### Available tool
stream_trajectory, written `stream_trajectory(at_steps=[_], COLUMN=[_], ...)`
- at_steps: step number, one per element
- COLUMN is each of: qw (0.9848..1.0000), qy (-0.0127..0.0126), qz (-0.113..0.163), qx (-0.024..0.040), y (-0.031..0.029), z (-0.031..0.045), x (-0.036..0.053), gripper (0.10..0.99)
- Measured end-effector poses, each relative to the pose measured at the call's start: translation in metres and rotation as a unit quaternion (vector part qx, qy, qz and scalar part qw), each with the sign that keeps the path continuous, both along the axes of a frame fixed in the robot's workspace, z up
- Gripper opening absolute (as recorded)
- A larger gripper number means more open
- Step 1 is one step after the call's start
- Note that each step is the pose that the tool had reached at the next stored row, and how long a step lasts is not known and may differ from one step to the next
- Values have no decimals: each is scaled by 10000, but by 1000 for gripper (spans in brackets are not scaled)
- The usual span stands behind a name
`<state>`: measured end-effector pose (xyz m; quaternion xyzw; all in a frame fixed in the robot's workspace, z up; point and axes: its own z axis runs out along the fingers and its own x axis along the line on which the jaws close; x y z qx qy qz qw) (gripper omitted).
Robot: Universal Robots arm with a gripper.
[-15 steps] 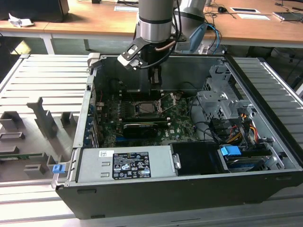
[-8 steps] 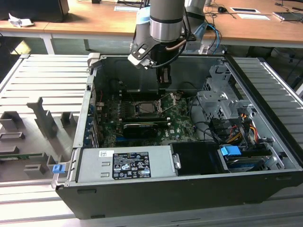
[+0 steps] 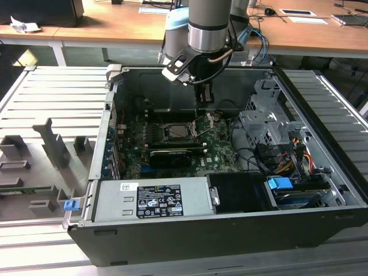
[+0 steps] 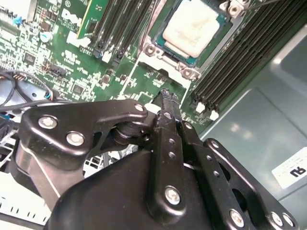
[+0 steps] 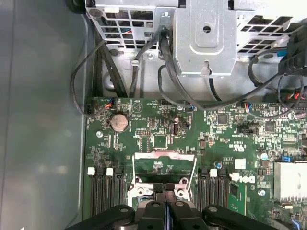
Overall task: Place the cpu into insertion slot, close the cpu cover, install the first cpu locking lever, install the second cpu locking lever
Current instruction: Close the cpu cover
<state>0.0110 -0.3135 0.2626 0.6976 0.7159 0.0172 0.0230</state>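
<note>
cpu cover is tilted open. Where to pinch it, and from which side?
Probably the free edge bar of the cpu cover, opposite the hinge. It is a thin flat strip with the cut-out behind it, so the gripper can straddle it. Come from above, edge-on to the raised plate. The gripper sits shut just above the raised cover, and the cpu lies seated.

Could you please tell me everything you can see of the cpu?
In the second wrist view, the cpu is a flat square chip with a pale silver-beige metal face, slightly mottled, on a thin dark green edge. It lies flat in the insertion slot, its face uncovered. The tool, shut, is apart from it; nothing touches its face.
</note>
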Motion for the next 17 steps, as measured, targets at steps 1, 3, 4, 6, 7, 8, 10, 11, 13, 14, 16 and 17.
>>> stream_trajectory(at_steps=[1,3,4,6,7,8,10,11,13,14,16,17], qw=[10000,10000,10000,10000,10000,10000,10000,10000,10000,10000,10000,10000], qy=[1,10,11,13,14,14,13,13,14,14,15,15], qz=[-1,0,0,-1,-1,0,0,0,-1,-2,-2,-2], qx=[-3,-2,-2,-2,-2,-2,-1,-1,-3,-1,-2,-3], y=[0,0,0,0,0,0,0,0,0,0,0,0], z=[-6,-13,-14,-16,-18,-19,-23,-30,-38,-44,-49,-51], x=[23,83,98,133,148,159,182,199,225,230,246,256], gripper=[106,106,106,106,106,106,106,106,106,106,106,106])
